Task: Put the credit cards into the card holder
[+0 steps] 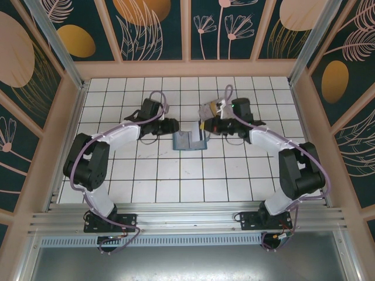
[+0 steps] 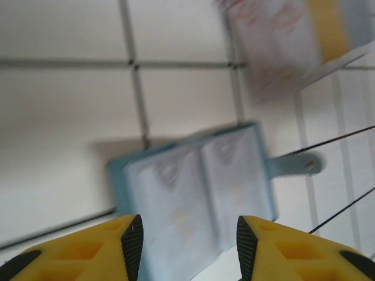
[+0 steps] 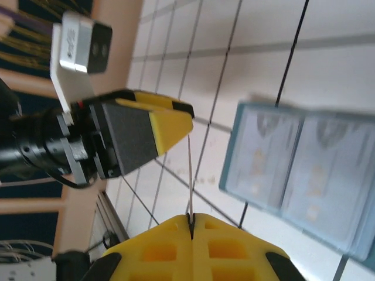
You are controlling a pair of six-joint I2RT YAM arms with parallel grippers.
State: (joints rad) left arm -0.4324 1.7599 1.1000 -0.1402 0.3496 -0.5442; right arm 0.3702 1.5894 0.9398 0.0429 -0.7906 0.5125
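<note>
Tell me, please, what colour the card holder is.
The card holder is teal-blue, paler inside; clearest in the right wrist view.

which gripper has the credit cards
The right gripper, shut on the edge of the credit cards; the left gripper hangs open near the card holder.

Bare table (image 1: 176, 175) in front of card holder (image 1: 190, 141)

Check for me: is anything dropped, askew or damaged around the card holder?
Nothing stands out. The card holder lies open on the table, the credit cards are pinched in the right gripper near it, and the left gripper hangs open over the holder.
</note>
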